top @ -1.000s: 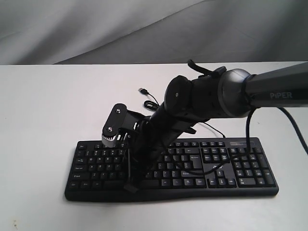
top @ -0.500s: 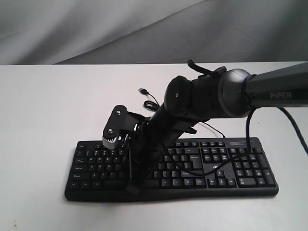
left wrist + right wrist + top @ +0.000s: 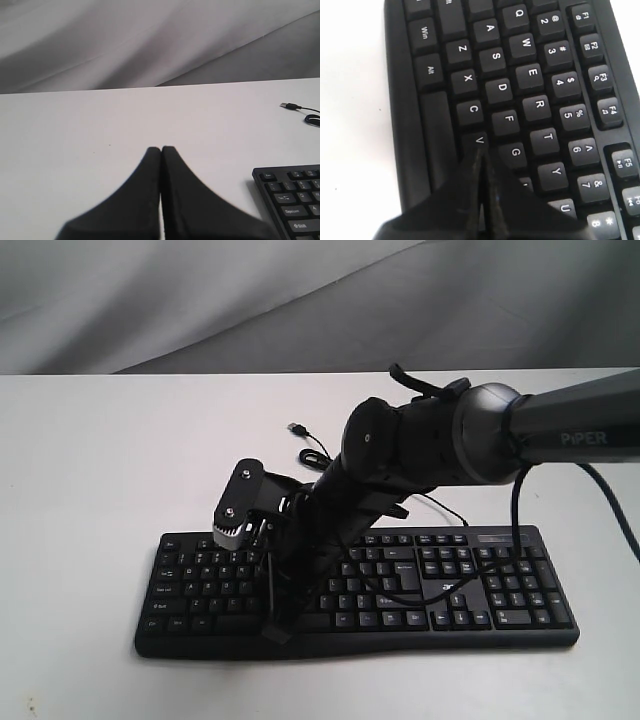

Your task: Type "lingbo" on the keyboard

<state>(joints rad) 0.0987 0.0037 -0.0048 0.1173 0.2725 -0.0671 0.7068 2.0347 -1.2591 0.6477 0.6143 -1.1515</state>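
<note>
Right claw (image 3: 480, 152) pressed together, tips down at the V key (image 3: 479, 140) of the keyboard (image 3: 505, 592), beside its space bar (image 3: 436, 130); keyboard directly beneath. Left claw (image 3: 161, 150) likewise closed, off the keyboard's end.

The right arm (image 3: 400, 455) covers the middle keys of the keyboard (image 3: 500, 585).

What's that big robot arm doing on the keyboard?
The right tool is reaching down over the black keyboard, shut like one poking finger. Its tip sits by the V key; whether it presses a key, I cannot tell. The left tool is shut too, off beside the keyboard.
</note>
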